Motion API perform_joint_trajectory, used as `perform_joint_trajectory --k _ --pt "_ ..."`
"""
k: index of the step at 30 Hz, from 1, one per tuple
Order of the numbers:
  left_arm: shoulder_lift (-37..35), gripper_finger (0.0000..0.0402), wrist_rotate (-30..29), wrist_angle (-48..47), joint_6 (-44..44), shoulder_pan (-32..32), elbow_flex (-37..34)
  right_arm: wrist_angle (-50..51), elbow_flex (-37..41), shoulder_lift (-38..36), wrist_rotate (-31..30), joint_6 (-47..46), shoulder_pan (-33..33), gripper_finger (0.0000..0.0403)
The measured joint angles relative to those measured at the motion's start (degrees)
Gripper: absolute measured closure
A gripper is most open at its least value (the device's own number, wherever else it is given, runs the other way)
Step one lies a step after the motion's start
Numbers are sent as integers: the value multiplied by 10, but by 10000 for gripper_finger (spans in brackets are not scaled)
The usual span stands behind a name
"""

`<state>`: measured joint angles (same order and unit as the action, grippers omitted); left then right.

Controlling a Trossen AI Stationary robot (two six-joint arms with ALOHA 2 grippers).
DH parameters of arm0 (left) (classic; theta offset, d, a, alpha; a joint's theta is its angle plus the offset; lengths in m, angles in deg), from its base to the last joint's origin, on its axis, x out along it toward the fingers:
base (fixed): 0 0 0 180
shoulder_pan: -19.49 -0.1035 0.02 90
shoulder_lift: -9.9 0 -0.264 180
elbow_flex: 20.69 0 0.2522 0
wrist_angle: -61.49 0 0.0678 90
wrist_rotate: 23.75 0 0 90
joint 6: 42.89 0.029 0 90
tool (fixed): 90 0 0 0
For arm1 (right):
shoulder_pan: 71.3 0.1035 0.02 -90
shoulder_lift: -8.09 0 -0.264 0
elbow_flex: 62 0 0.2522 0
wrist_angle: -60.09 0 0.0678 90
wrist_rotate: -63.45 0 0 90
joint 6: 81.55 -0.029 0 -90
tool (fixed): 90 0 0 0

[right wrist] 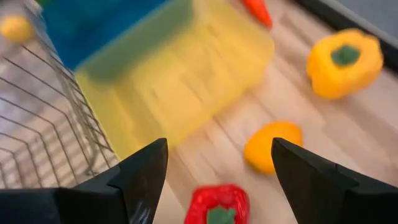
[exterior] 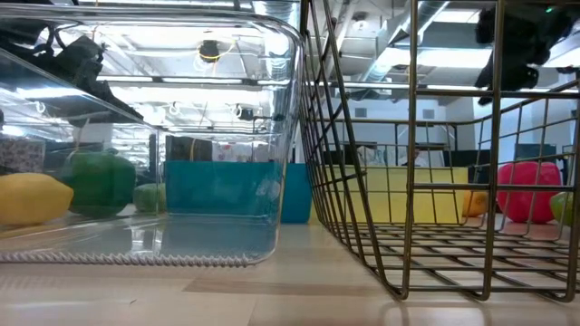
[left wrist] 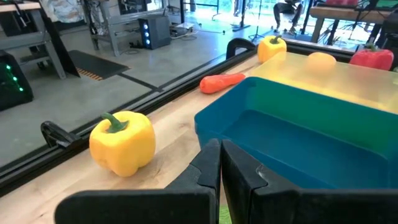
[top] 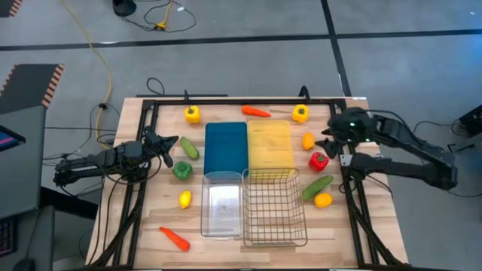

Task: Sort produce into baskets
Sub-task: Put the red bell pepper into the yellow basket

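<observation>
My right gripper (right wrist: 214, 165) hangs wide open and empty over the red pepper (right wrist: 217, 204) and the orange (right wrist: 272, 145), beside the yellow tray (top: 269, 145). The two sit close, so I risk a finger clipping the orange and rolling it off. My left gripper (left wrist: 219, 163) is pinched closed, empty, beside the blue tray (left wrist: 298, 134). All baskets look unfilled.

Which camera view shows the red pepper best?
The high view: the whole red pepper lies unobstructed right of the yellow tray. The low view shows it behind basket wires, the right wrist view cuts it off, and the left wrist view shows only a distant part.
</observation>
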<state>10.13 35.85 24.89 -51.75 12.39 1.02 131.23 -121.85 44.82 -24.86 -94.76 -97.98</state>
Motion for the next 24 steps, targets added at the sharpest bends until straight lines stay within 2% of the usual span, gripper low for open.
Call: perform_joint_trajectory --k 5,11,24 --pt "0 401 0 0 0 0 0 0 -1 68 0 0 0 88" --pt "0 401 0 0 0 0 0 0 -1 113 0 2 0 88" --pt "0 402 0 -4 0 0 0 1 -1 125 0 3 0 84"
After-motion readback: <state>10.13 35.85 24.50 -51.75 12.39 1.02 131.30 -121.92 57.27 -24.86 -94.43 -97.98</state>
